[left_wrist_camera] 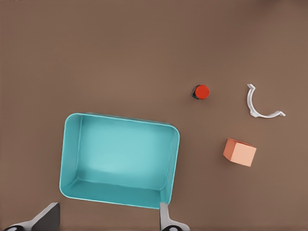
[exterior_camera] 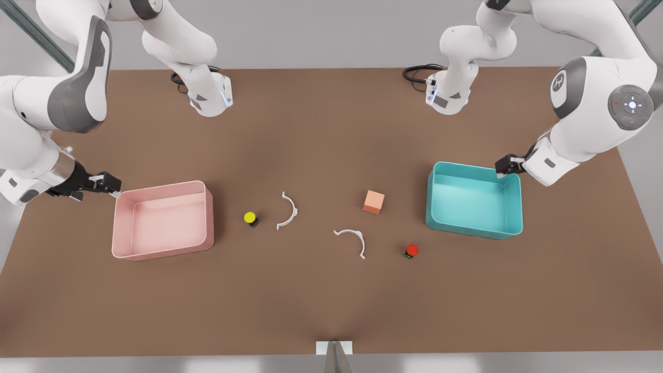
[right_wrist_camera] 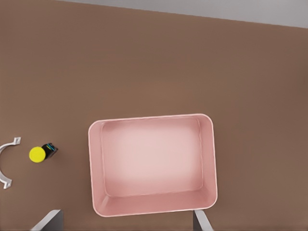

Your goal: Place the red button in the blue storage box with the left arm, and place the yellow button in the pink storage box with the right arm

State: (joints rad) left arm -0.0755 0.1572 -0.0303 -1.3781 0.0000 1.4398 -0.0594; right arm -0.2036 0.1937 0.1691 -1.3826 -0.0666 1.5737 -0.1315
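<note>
While both buttons lie untouched near the table's middle, the red button (exterior_camera: pixel 412 250) and yellow button (exterior_camera: pixel 250 218) are judged light, stiff and best pinched across their black bases, as the left gripper (exterior_camera: pixel 505 167) and right gripper (exterior_camera: pixel 106 184) are held spread apart beside their boxes.

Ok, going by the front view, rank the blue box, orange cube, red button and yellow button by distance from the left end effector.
1. Blue box, right beside the left end effector.
2. Red button, nearer the camera.
3. Orange cube, mid-table; close to call with the red button.
4. Yellow button, by the pink box.
</note>
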